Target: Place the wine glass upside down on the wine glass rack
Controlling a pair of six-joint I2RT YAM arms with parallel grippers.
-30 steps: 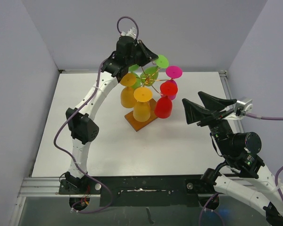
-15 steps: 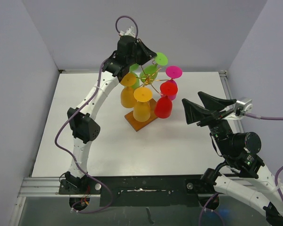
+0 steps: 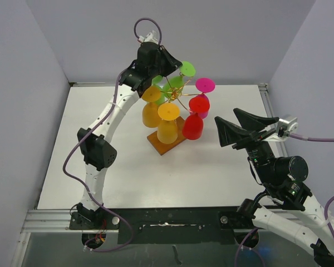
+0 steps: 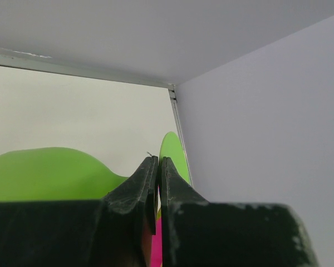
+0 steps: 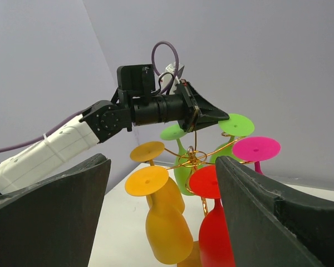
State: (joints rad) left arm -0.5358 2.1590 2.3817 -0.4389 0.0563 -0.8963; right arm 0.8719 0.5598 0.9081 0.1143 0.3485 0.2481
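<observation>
The wine glass rack (image 3: pixel 177 95) of gold wire stands on its wooden base (image 3: pixel 166 143) mid-table, with several coloured glasses hanging upside down. My left gripper (image 3: pixel 181 65) hovers shut right over the rack's top. Its tips (image 5: pixel 225 117) sit against the foot of a green wine glass (image 3: pixel 187 68) at the back right arm. In the left wrist view, the shut gripper (image 4: pixel 157 159) has that green foot (image 4: pixel 170 150) just beyond it. A gold wire (image 5: pixel 193 139) runs up to the fingers; contact is unclear. My right gripper (image 3: pixel 225 114) is open and empty, right of the rack.
Two orange glasses (image 3: pixel 167 129), a red one (image 3: pixel 193 127), a magenta one (image 3: pixel 205 84) and a second green one (image 5: pixel 175 132) hang on the rack. Grey walls close in the white table (image 3: pixel 100 167) at the back and on both sides.
My left gripper has crept slightly up and left above the rack, and the green glass's foot shifted the same way with it. The right arm stayed still.
</observation>
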